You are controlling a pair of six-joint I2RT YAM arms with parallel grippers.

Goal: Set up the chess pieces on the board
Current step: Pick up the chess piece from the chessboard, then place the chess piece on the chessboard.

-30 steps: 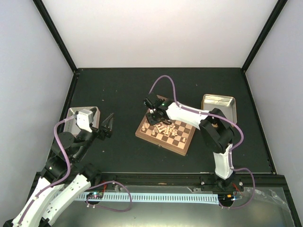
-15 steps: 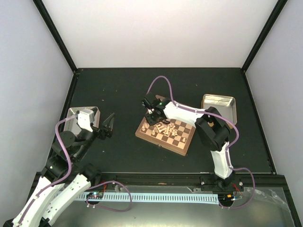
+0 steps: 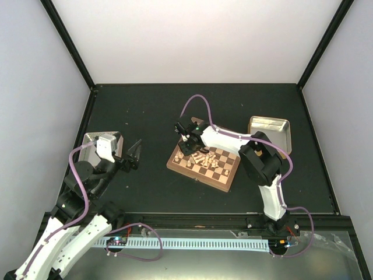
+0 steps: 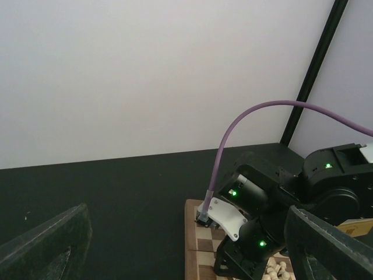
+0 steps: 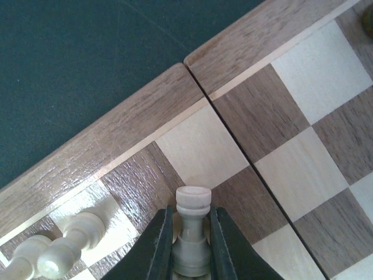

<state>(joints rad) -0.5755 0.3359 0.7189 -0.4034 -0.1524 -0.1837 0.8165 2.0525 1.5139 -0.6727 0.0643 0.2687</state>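
From above, your right gripper [image 3: 187, 146] sits over the middle of the board's left edge, with a heap of chess pieces [image 3: 203, 157] just beside it, while your left gripper [image 3: 134, 150] hangs well off to the left, spread. The left wrist view shows its fingers [image 4: 49, 245] wide apart, the board ahead and to their right. In the right wrist view your fingertips [image 5: 160, 245] pinch an upright cream piece [image 5: 192, 224], with more chess pieces lying just left of them.

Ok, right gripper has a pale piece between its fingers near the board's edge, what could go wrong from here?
The right gripper pinches the pale piece on its narrow stem, so it may twist or slip on lifting. Just beside the fingers, other pale pieces lie toppled; a sideways move could scatter them across the board.
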